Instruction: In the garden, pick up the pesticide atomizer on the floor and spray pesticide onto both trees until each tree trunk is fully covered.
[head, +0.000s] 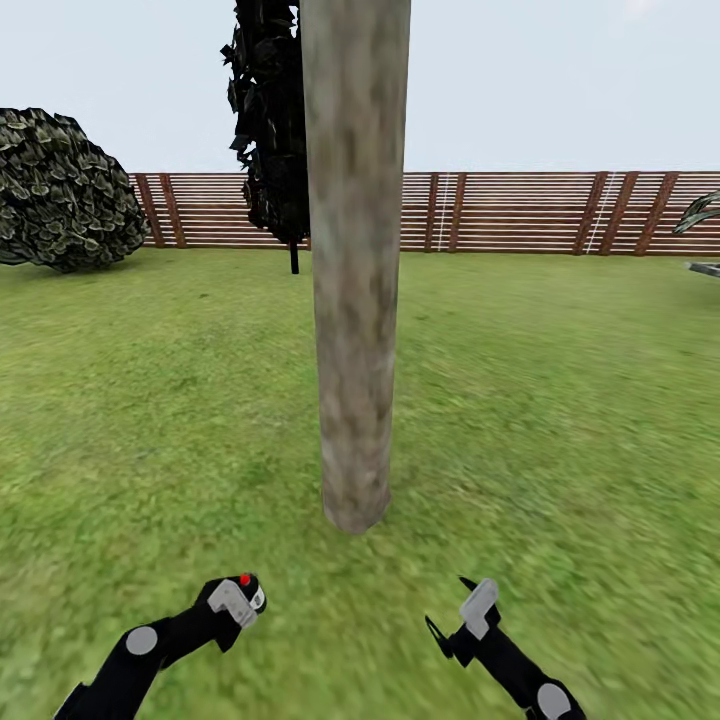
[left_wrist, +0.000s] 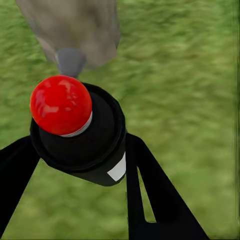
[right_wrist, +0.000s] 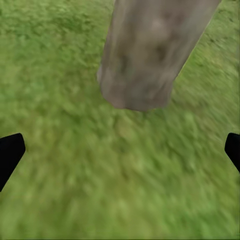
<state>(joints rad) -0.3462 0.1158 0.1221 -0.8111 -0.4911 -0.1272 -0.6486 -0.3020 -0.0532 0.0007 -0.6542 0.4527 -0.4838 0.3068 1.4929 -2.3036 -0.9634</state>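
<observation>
1. Here the atomizer (left_wrist: 80, 132) sits clamped between the left gripper's (head: 237, 600) fingers (left_wrist: 150, 190): a black body with a red knob on top and a grey nozzle.
2. In the left wrist view its long axis runs along the fingers, and the nozzle points at the base of the trunk (head: 355, 260).
3. In the head view the trunk stands upright, dead ahead of the robot, between the two arms and just beyond them. It is a thick column of mottled grey-beige bark that flares slightly where it meets the lawn (head: 560, 420).
4. The right gripper (head: 462, 610) is spread wide and holds nothing. Its two black fingertips (right_wrist: 10, 152) show at opposite edges of the right wrist view, with grass and the trunk's foot between them.
5. No spray haze is visible on the bark.
6. Nothing here is a container except the atomizer itself; its contents cannot be seen.
7. Open grass lies on both sides of the trunk and runs back to the slat fence (head: 500, 212).
8. A dark thin-trunked tree (head: 270, 130) stands behind the trunk, near the fence.
9. A round bush (head: 62, 190) sits at the far left, well apart from the trunk.
</observation>
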